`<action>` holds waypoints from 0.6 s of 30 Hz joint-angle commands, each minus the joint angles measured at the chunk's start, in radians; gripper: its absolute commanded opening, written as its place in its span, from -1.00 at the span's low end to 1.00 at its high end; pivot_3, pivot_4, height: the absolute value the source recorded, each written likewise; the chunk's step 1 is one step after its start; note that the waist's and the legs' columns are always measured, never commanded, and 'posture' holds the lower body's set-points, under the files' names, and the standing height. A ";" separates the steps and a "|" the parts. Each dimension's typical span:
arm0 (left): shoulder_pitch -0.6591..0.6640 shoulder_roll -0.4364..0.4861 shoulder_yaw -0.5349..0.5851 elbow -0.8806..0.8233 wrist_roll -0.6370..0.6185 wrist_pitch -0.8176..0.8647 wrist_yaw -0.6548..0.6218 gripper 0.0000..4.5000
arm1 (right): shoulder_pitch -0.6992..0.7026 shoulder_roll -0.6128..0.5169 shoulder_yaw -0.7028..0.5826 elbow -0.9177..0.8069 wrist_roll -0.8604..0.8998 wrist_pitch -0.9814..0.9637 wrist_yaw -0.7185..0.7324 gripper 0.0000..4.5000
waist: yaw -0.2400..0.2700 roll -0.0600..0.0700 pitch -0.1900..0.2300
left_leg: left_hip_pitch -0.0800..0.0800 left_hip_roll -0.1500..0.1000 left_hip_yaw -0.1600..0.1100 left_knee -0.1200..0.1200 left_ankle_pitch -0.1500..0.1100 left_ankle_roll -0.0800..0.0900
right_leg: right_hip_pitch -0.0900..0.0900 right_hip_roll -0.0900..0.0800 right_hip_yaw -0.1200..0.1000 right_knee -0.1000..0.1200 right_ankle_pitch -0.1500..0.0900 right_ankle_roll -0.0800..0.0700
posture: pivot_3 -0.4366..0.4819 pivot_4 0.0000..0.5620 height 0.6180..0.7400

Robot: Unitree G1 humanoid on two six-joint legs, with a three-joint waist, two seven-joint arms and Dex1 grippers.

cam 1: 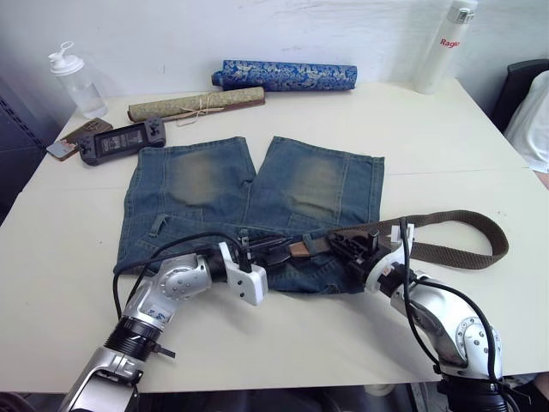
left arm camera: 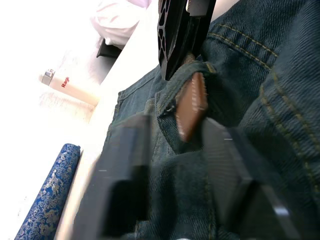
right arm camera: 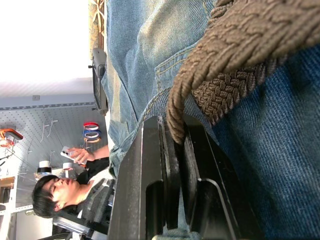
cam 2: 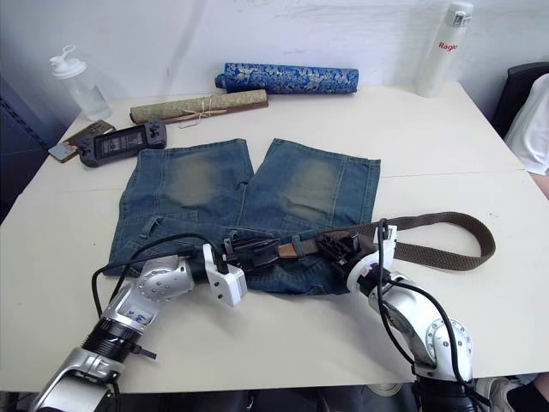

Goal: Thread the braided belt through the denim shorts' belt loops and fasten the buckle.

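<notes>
While the leather tip [left arm camera: 191, 105] pokes out of a belt loop [left arm camera: 172, 95] on the near waistband of the denim shorts [cam 1: 257, 193], I see my main risk as losing it back through. My left gripper [left arm camera: 175, 165] sits just short of that tip with its jaws partly closed and holding nothing, so a clumsy closing could catch denim instead of leather and bunch the waistband. My right gripper [right arm camera: 172, 150] has its jaws clamped on the braided belt [cam 1: 455, 232], whose slack curls in 1 long loop over the right side of the surface [cam 1: 446, 137]. If I feed with the right before the left has a hold, I expect the soft weave to buckle rather than slide. I cannot make out the buckle.
</notes>
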 commanded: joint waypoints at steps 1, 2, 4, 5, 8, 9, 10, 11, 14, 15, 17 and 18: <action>-0.004 0.010 -0.032 -0.002 0.016 0.003 -0.016 -0.95 | -0.009 0.001 0.019 -0.034 0.013 0.004 0.006 -1.00 | -0.001 0.000 0.000 | 0.000 0.000 0.000 0.000 0.000 0.000 | 0.000 0.000 0.000 0.000 0.000 0.000 | -0.05 -0.47 -0.68; -0.011 0.011 -0.036 0.004 0.021 -0.003 -0.018 -0.95 | -0.009 0.000 0.019 -0.033 0.013 0.005 0.006 -1.00 | 0.000 0.000 0.000 | 0.000 0.000 0.000 0.000 0.000 0.000 | 0.000 0.000 0.000 0.000 0.000 0.000 | -0.05 -0.47 -0.68; -0.018 0.013 -0.041 0.007 0.026 -0.011 -0.019 -0.95 | -0.008 -0.001 0.019 -0.034 0.013 0.006 0.007 -1.00 | 0.000 0.000 0.000 | 0.000 0.000 0.000 0.000 0.000 0.000 | 0.000 0.000 0.000 0.000 0.000 0.000 | -0.05 -0.47 -0.68; -0.020 0.013 -0.042 0.008 0.026 -0.014 -0.019 -0.95 | -0.008 -0.002 0.019 -0.035 0.013 0.006 0.006 -1.00 | 0.001 0.000 0.000 | 0.000 0.000 0.000 0.000 0.000 0.000 | 0.000 0.000 0.000 0.000 0.000 0.000 | -0.05 -0.47 -0.68; -0.025 0.016 -0.044 0.008 0.027 -0.024 -0.017 -0.95 | -0.004 -0.002 0.018 -0.038 0.013 0.004 0.005 -1.00 | 0.000 0.000 0.000 | 0.000 0.000 0.000 0.000 0.000 0.000 | 0.000 0.000 0.000 0.000 0.000 0.000 | -0.05 -0.47 -0.68; -0.026 0.018 -0.044 0.009 0.029 -0.028 -0.015 -0.95 | -0.004 -0.002 0.018 -0.039 0.013 0.004 0.005 -1.00 | 0.000 0.000 0.000 | 0.000 0.000 0.000 0.000 0.000 0.000 | 0.000 0.000 0.000 0.000 0.000 0.000 | -0.05 -0.47 -0.68; -0.027 0.023 -0.043 0.010 0.030 -0.028 -0.016 -0.95 | -0.003 -0.001 0.018 -0.039 0.012 0.003 0.004 -1.00 | 0.000 0.000 0.000 | 0.000 0.000 0.000 0.000 0.000 0.000 | 0.000 0.000 0.000 0.000 0.000 0.000 | -0.05 -0.47 -0.68; -0.027 0.026 -0.042 0.010 0.028 -0.029 -0.017 -0.95 | -0.003 -0.001 0.018 -0.040 0.012 0.003 0.004 -1.00 | 0.000 0.000 0.000 | 0.000 0.000 0.000 0.000 0.000 0.000 | 0.000 0.000 0.000 0.000 0.000 0.000 | -0.05 -0.47 -0.68; -0.027 0.035 -0.040 0.005 -0.001 -0.024 -0.030 -0.82 | -0.002 -0.001 0.018 -0.040 0.011 0.002 0.003 -1.00 | -0.001 0.000 0.000 | 0.000 0.000 0.000 0.000 0.000 0.000 | 0.000 0.000 0.000 0.000 0.000 0.000 | -0.05 -0.47 -0.68; -0.029 0.037 -0.039 0.002 -0.009 -0.021 -0.033 -0.66 | -0.002 -0.001 0.018 -0.039 0.011 0.003 0.004 -1.00 | -0.001 0.000 0.000 | 0.000 0.000 0.000 0.000 0.000 0.000 | 0.000 0.000 0.000 0.000 0.000 0.000 | -0.05 -0.47 -0.68; -0.039 0.039 -0.038 0.003 0.009 -0.016 -0.027 -0.46 | -0.001 0.000 0.019 -0.038 0.009 0.003 0.005 -1.00 | -0.001 0.000 0.000 | 0.000 0.000 0.000 0.000 0.000 0.000 | 0.000 0.000 0.000 0.000 0.000 0.000 | -0.05 -0.47 -0.68; -0.042 0.039 -0.037 0.005 0.019 -0.014 -0.022 -0.15 | 0.000 0.001 0.019 -0.038 0.009 0.003 0.006 -1.00 | -0.001 0.000 0.000 | 0.000 0.000 0.000 0.000 0.000 0.000 | 0.000 0.000 0.000 0.000 0.000 0.000 | -0.05 -0.47 -0.68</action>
